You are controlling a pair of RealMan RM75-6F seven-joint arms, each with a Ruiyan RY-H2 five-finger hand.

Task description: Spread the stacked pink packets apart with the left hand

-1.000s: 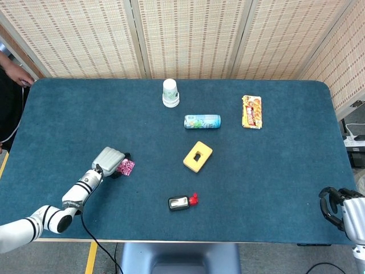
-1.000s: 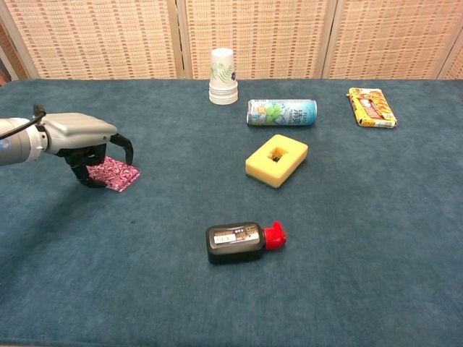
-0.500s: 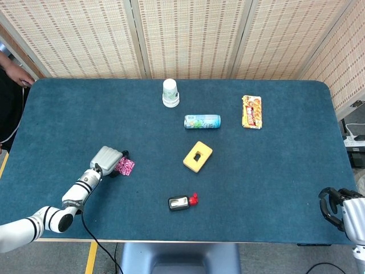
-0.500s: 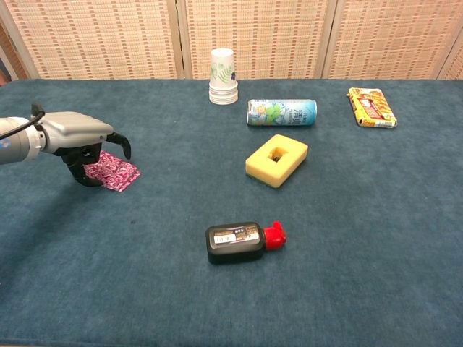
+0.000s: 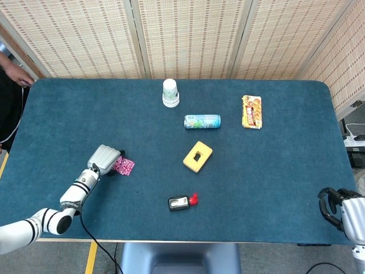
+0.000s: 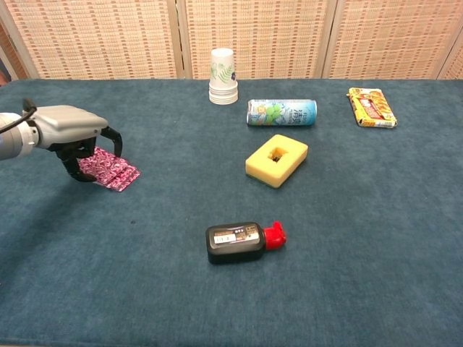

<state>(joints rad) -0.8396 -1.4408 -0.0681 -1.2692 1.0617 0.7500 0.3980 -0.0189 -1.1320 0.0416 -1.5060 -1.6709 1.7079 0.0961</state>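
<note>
The pink patterned packets lie on the blue table at the left, and they look slightly offset, with one edge showing past the other. My left hand is over their left end. Its fingers arch down onto the packets, and the thumb touches the table at the near-left corner. It grips the top packet. My right hand sits off the table's front right corner in the head view, fingers curled in and holding nothing.
A black bottle with a red cap lies near the front centre. Further back are a yellow sponge block, a lying can, stacked paper cups and a snack packet. A person's arm shows at the far left edge.
My left hand has slid to the left with the top packet. More of the pink surface now shows to the right of the hand. The right hand has not moved.
</note>
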